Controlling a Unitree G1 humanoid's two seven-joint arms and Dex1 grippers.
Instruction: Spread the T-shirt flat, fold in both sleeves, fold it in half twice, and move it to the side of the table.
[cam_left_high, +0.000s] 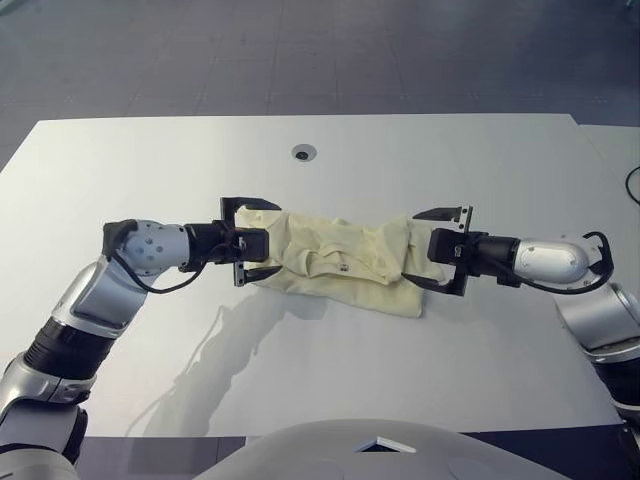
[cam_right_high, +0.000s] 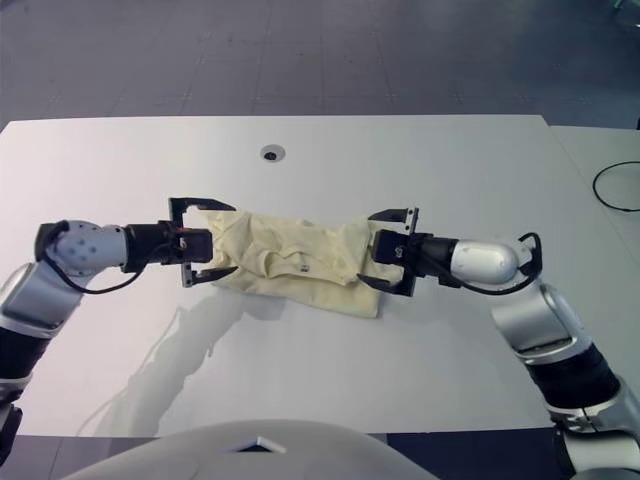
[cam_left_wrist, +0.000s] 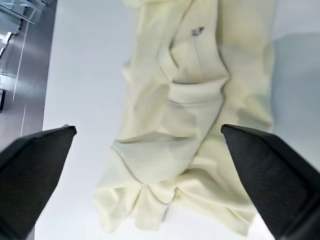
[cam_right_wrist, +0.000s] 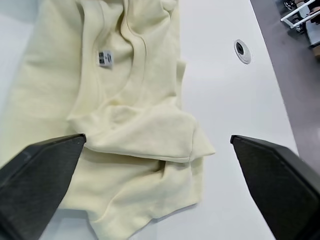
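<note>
Crumpled shirt (cam_left_high: 340, 262) at worktop (cam_left_high: 150, 170) centre, not yet flat. Left claw (cam_left_high: 272, 238) at its 9 o'clock end, right claw (cam_left_high: 412, 247) at 3 o'clock. Both gape wide, straddling cloth edges, likely set to pinch opposite ends and stretch it flat.

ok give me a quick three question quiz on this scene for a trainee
1. True or false: the shirt lies spread flat on the table.
2. The left gripper and right gripper are: A both open, B both shut, C one open and one shut.
3. Fill in: seen from the robot, the round hole in the table lies ___ the shirt (beyond / nearer than).

Key
1. False. It is bunched up, with folds and creases.
2. A. Each stands open at one end of the shirt.
3. Beyond.
</note>
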